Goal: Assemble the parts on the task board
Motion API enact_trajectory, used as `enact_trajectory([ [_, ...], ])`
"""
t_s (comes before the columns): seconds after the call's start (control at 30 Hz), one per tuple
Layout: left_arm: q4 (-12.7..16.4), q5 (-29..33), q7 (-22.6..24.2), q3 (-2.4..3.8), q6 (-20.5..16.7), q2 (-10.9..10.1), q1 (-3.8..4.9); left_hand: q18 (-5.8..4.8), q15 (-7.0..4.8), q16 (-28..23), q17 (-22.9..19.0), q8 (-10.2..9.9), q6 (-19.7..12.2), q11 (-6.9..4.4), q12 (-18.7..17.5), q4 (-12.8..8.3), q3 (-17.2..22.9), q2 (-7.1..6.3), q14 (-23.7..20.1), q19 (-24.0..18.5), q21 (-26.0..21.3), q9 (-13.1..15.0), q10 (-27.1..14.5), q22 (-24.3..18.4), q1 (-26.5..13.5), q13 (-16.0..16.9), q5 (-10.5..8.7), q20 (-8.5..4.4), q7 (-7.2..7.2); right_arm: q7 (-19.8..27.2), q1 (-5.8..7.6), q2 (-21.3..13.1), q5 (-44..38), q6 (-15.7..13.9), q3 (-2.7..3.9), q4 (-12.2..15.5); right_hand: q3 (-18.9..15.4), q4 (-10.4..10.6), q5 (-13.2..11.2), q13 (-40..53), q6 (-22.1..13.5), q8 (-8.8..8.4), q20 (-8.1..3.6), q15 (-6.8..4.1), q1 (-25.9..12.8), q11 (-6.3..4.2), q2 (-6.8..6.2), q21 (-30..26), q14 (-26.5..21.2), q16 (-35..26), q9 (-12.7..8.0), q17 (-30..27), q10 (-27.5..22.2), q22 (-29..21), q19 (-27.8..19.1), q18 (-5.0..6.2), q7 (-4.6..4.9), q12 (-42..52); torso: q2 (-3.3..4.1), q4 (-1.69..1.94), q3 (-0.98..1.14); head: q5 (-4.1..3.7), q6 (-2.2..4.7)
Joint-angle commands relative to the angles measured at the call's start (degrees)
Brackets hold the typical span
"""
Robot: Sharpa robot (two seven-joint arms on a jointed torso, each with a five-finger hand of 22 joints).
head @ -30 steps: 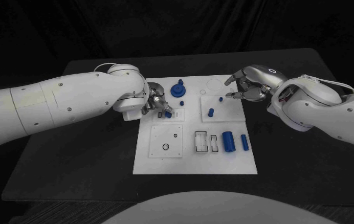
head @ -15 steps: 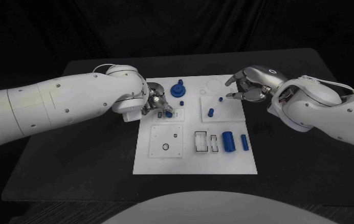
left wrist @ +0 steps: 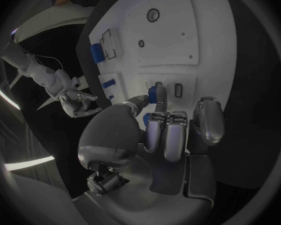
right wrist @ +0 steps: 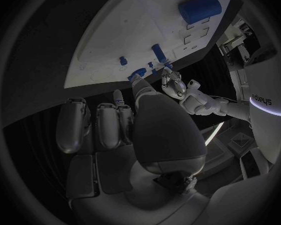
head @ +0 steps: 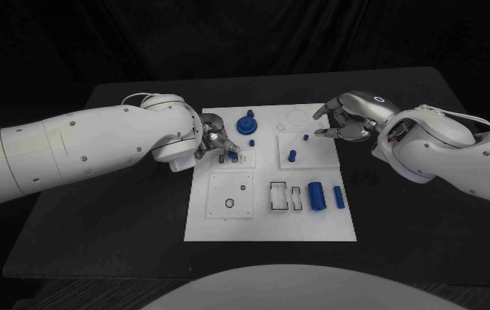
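Note:
The white task board [head: 306, 228] lies in the middle of the black table. My left hand [head: 212, 143] hovers at the board's left edge. Its thumb and a finger pinch a small blue piece [head: 233, 156] [left wrist: 156, 93] right over a small slot. My right hand [head: 342, 122] is at the board's far right corner with its fingers curled in and nothing visible between them. A tiny blue peg [head: 305, 137] stands just beside its fingertips. A blue knob [head: 246, 124] stands at the far middle of the board.
A short blue peg [head: 291, 156] stands in the board's right panel. A thick blue cylinder [head: 316, 196] and a thinner one [head: 338, 196] lie near the right edge, beside black-outlined slots [head: 277, 196]. A panel with holes [head: 230, 195] sits front left.
My left arm has swung slightly while its hand stays at the slot with the blue piece. The right hand has not moved.

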Motion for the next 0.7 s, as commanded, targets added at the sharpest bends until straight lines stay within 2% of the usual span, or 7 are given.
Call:
enact_trajectory([
  [0.03,0.2,0.1,0.2,0.03,-2.8,-0.2,-0.27,0.75,0.12,0.2,15.1,-0.3,-0.4,0.26,-0.3,-4.6,5.0,0.14,6.0,0.0,0.1,0.0,3.1,5.0,-0.1,12.8,0.20,0.01,-0.11,-0.1,-0.18,0.0,-0.1,-0.6,0.03,0.1,-0.1,-0.4,0.2,-2.2,0.3,0.14,0.34,0.46,0.3,0.40,0.21,-0.2,2.7,0.0,-0.1,0.0,0.1,10.6,0.8,-0.17,-0.08,-0.2,0.00,0.07,0.04,0.11,-0.01],
  [0.23,0.3,0.1,-0.1,0.03,-3.1,-0.4,-0.66,0.74,0.13,0.2,15.1,-0.3,-0.3,0.28,-0.4,-4.6,5.2,0.18,6.0,0.0,0.2,0.0,3.1,5.0,-0.1,12.8,0.31,0.02,-0.09,-0.1,-0.26,0.0,-0.1,-0.6,0.03,0.2,-0.1,-0.4,0.2,-2.2,0.3,0.14,0.34,0.46,0.3,0.40,0.21,-0.2,2.7,0.0,-0.1,0.0,0.1,10.6,0.8,-0.17,-0.08,-0.2,0.06,-0.02,0.02,0.41,-0.01],
  [0.47,0.2,0.1,-0.2,0.03,-2.9,-0.4,-1.36,0.73,0.14,0.2,15.1,-0.3,-0.3,0.29,-0.4,-4.6,5.2,0.18,6.0,0.1,0.2,0.0,3.1,5.1,-0.2,12.8,0.29,0.03,-0.07,-0.2,-0.28,-0.2,-0.1,-0.7,0.03,0.4,0.0,-0.4,0.3,-2.2,0.3,0.11,0.35,0.48,0.3,0.43,0.20,0.4,2.8,0.5,-0.1,0.8,0.0,10.8,1.0,-0.30,-0.08,-0.2,0.10,-0.06,-0.02,0.12,-0.01],
  [0.7,0.1,0.1,-0.2,0.03,-3.1,-0.4,-1.88,0.74,0.18,0.2,15.1,-0.3,-0.2,0.34,-0.4,-4.4,5.3,0.16,6.0,0.1,0.2,0.0,3.1,5.1,-0.5,12.8,0.07,0.06,-0.03,-0.1,-0.29,-0.4,-0.1,-0.9,0.03,0.6,0.0,-0.4,0.3,-2.3,0.3,0.10,0.36,0.48,0.3,0.43,0.19,0.6,2.9,0.6,-0.1,0.9,0.0,10.8,1.1,-0.34,-0.07,-0.2,0.09,-0.04,-0.05,0.15,-0.01],
])
